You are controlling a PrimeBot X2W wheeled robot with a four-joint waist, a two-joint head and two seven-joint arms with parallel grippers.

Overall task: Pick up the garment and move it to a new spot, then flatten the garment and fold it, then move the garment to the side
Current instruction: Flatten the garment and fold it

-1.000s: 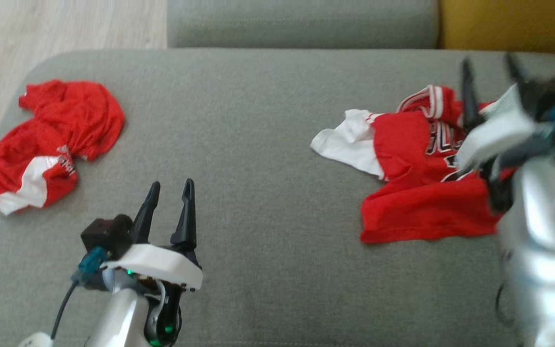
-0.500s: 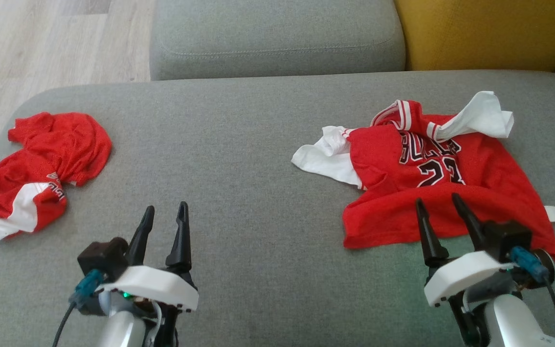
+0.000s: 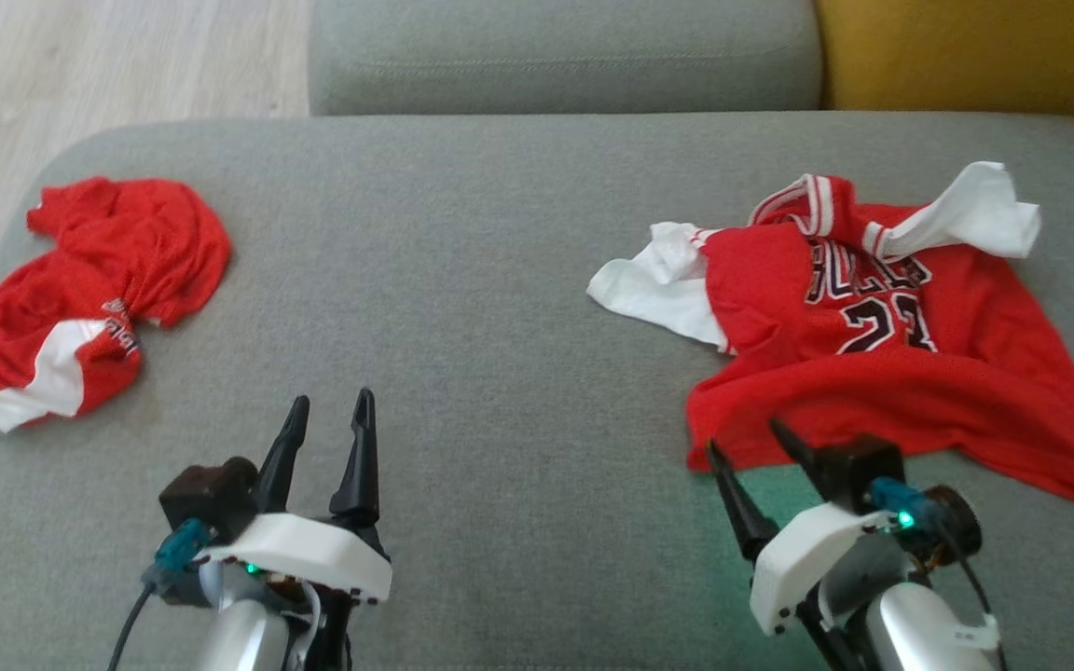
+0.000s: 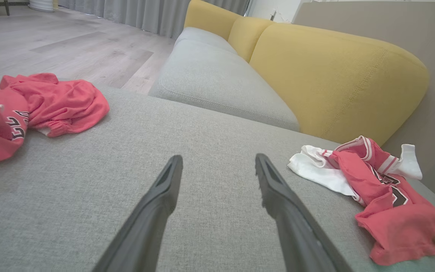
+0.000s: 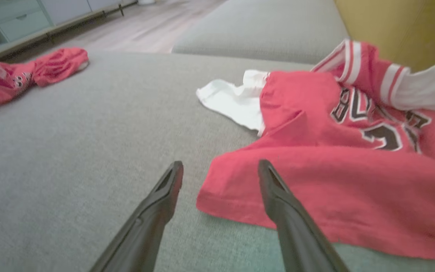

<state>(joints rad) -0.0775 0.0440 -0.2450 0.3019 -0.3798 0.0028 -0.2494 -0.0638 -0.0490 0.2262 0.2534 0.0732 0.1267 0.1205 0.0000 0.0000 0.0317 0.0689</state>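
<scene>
A red jersey (image 3: 882,391) with white sleeves and black lettering lies rumpled, front up, on the right of the grey sofa seat (image 3: 500,280). My right gripper (image 3: 744,438) is open at the jersey's near-left corner, just short of the hem. In the right wrist view that corner of the jersey (image 5: 334,181) lies just ahead of the open gripper (image 5: 221,164), and the right finger overlaps the hem. My left gripper (image 3: 332,399) hovers open over bare seat at the lower left, holding nothing. The left wrist view has the jersey (image 4: 383,189) off to the right of the left gripper (image 4: 218,158).
A second red and white garment (image 3: 89,289) lies crumpled at the seat's far left edge. Behind the seat are a grey cushion (image 3: 556,56) and a yellow cushion (image 3: 966,47). Wooden floor (image 3: 80,65) lies beyond the left edge. Bare seat spans the middle.
My right arm has drawn back from over the jersey to its near side, then shifted left to the near-left corner. The head camera moved too. The left gripper has stayed put.
</scene>
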